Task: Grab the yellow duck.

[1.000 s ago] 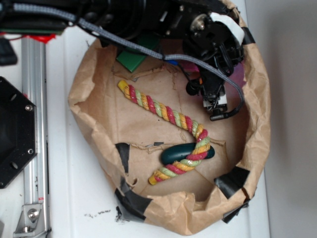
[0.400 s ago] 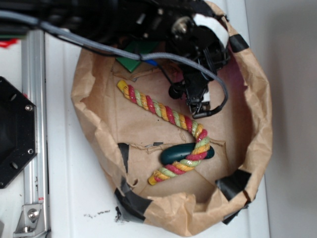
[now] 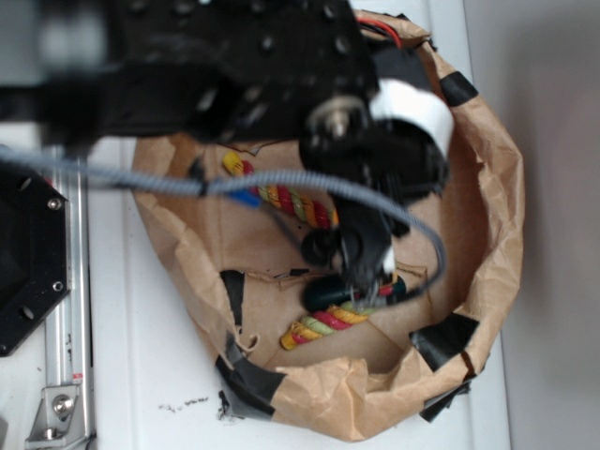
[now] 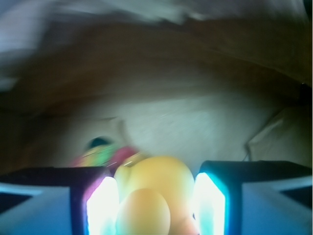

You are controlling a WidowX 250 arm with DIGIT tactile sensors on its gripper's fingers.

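Note:
In the wrist view the yellow duck (image 4: 156, 188), glossy and rounded, fills the gap between my two lit fingers, and both pads touch it. My gripper (image 4: 156, 205) is shut on it. In the exterior view the gripper (image 3: 370, 274) hangs inside the brown paper bag (image 3: 492, 234), just over the bend of the yellow-red-green rope toy (image 3: 323, 323) and a dark green oval object (image 3: 323, 292). From that side the black arm and grey cable hide the duck. The rope also appears blurred beyond the duck (image 4: 105, 152).
The bag's crumpled walls, patched with black tape (image 3: 445, 337), ring the working space. A small blue piece (image 3: 246, 199) is part of the arm's cabling. Outside the bag at the left are a metal rail (image 3: 61, 309) and a black plate (image 3: 23, 262).
The arm has swung from the back right of the bag toward the front, and the gripper now hangs over the rope's bend. The arm now covers the green block at the back.

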